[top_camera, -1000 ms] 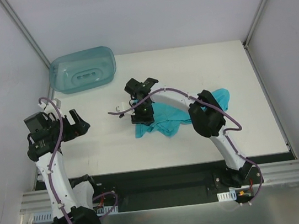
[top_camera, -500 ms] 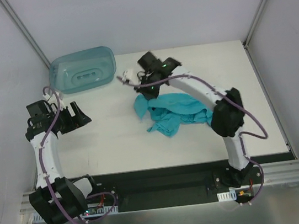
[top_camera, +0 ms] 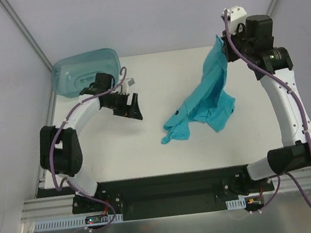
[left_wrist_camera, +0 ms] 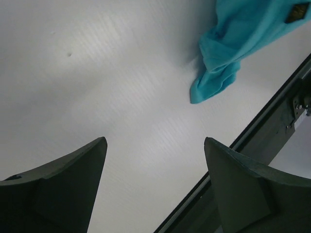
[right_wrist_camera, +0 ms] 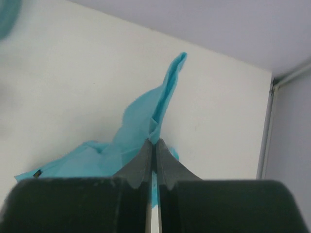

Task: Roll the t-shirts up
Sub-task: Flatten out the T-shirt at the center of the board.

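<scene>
A turquoise t-shirt (top_camera: 205, 101) hangs stretched from the far right of the table down to a crumpled heap at mid-table. My right gripper (top_camera: 222, 46) is raised at the back right and shut on the shirt's upper edge. The right wrist view shows its jaws pinched together on a fold of the t-shirt (right_wrist_camera: 141, 119), right gripper (right_wrist_camera: 155, 142). My left gripper (top_camera: 136, 109) hovers left of the shirt, open and holding nothing. In the left wrist view the left gripper (left_wrist_camera: 154, 141) frames bare table, and the t-shirt's corner (left_wrist_camera: 221, 68) lies ahead of it.
A translucent blue-green plastic bin (top_camera: 83, 73) sits at the table's back left corner, just behind the left arm. The table's dark front rail (left_wrist_camera: 272, 121) runs along the near edge. Grey walls close in both sides.
My right gripper has closed on the t-shirt and swung it up from mid-table to the back right, stretching it out. The left arm has reached from the left edge toward the middle.
</scene>
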Controlling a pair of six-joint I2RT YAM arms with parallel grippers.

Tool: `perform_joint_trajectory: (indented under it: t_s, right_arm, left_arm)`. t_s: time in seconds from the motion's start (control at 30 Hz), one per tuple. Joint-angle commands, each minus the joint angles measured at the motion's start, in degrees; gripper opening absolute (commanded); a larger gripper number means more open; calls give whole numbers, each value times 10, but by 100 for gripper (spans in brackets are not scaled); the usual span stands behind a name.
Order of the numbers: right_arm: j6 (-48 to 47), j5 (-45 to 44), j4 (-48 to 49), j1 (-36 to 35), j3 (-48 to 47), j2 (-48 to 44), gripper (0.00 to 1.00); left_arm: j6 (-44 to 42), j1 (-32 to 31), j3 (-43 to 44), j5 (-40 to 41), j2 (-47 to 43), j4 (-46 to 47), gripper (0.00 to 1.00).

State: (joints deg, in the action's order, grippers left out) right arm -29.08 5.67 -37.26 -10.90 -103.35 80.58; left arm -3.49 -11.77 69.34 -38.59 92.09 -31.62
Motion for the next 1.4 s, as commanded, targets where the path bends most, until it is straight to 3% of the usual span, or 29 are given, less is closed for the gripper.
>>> perform_joint_trajectory:
  t_s: [0.0,0.13,0.3,0.4,0.57,0.63,0.77,0.8,0.97,1.1,1.23,1.37]
  right_arm:
    - [70,-3,-16,49,74,11,1]
    - [72,6,-8,68,118,-16,1]
    - [71,4,-16,105,141,-26,1]
    - [75,14,-23,121,150,-26,1]
    - [81,23,-20,137,167,-28,1]
    - [82,26,-19,137,170,-25,0]
    - [90,34,-15,137,164,-17,1]
    - [90,36,-16,138,158,-15,1]
    - [83,91,-33,137,77,2,1]
    - [91,111,-43,133,3,-10,1]
    - [93,120,-55,132,-25,-70,1]
    - [130,72,-57,138,29,-160,1]
  left_arm:
    - [-41,-90,89,22,90,0,82]
    - [-53,-143,172,36,184,-1,81]
    - [-71,-188,200,-49,230,0,79]
    - [-78,-214,222,-63,257,0,73]
    - [-86,-238,250,-66,289,-1,51]
    - [-93,-240,248,-71,291,-2,47]
    - [-121,-239,244,-57,276,-23,3]
    - [-129,-234,244,-50,267,-27,0]
    - [-142,-175,265,-26,133,-54,0]
    - [-153,-108,337,-44,22,-84,0]
    - [-169,-90,427,-71,-11,-105,0]
    - [-89,-105,539,-115,21,-105,0]
